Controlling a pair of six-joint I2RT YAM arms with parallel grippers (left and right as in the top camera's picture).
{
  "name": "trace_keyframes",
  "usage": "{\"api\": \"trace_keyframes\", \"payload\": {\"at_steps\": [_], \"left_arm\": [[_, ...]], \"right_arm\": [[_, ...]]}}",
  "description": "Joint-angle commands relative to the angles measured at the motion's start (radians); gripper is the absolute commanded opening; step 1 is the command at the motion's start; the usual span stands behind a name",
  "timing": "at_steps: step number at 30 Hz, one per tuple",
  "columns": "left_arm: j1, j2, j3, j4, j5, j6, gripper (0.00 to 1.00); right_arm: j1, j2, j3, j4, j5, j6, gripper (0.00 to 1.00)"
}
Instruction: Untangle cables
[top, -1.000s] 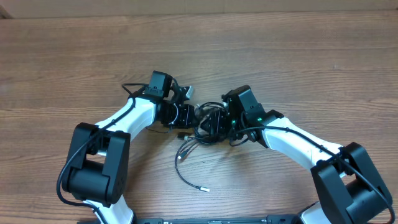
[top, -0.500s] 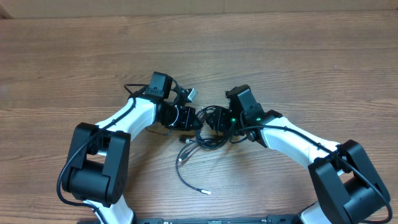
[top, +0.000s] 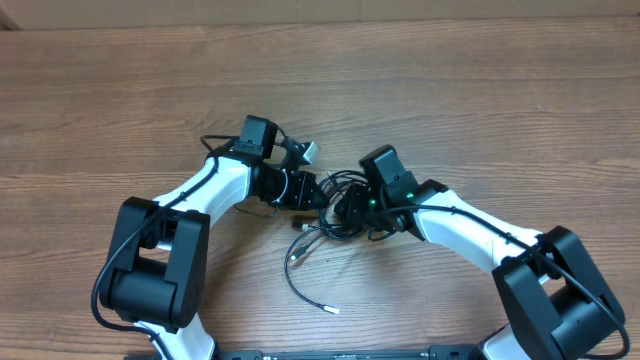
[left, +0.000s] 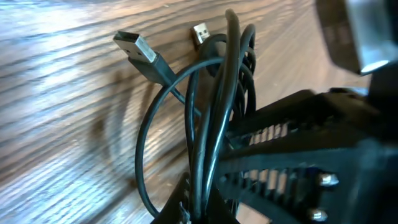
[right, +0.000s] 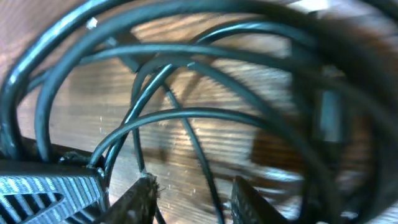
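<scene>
cables (top: 330, 212) sit as a tangled black bundle near the middle of the wooden table (top: 480, 90), hemmed in between the two arms, with wide bare wood on every other side and one loose strand (top: 300, 285) curling toward the near edge to a silver tip (top: 331, 309). from overhead both sets of jaws are hidden under housings and cord, and the right wrist view is blurred. the left gripper (top: 310, 192) is clamped tight on several strands, the right gripper (top: 348, 208) stands partly apart with a thin cord between its fingertips (right: 142, 198); the cords are thin glossy crossing loops, one ending in a flat usb plug (left: 138, 51).
</scene>
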Motion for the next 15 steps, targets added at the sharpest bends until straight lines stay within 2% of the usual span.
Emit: {"api": "trace_keyframes", "payload": {"at_steps": [1, 3, 4, 5, 7, 11, 15], "left_arm": [[0.001, 0.011, 0.023, 0.013, 0.109, 0.014, 0.04], [0.001, 0.011, 0.023, 0.016, 0.12, 0.014, 0.04], [0.001, 0.011, 0.023, 0.016, 0.119, 0.014, 0.04], [0.001, 0.011, 0.023, 0.016, 0.118, 0.015, 0.04], [0.002, 0.011, 0.023, 0.016, 0.1, 0.014, 0.04], [0.002, 0.011, 0.023, 0.014, 0.008, 0.006, 0.04], [0.004, 0.011, 0.023, 0.011, -0.126, -0.082, 0.04]], "right_arm": [[0.011, 0.008, 0.009, 0.0, 0.003, 0.01, 0.27], [0.011, 0.008, 0.009, 0.0, 0.003, 0.023, 0.2], [0.011, 0.008, 0.009, -0.002, 0.003, 0.031, 0.14], [0.011, 0.008, 0.009, -0.004, 0.003, 0.032, 0.04], [0.011, 0.008, 0.009, -0.01, -0.019, 0.032, 0.04], [-0.019, -0.001, 0.01, -0.011, -0.198, 0.032, 0.04], [-0.071, -0.038, 0.01, -0.019, -0.376, 0.031, 0.04]]}}
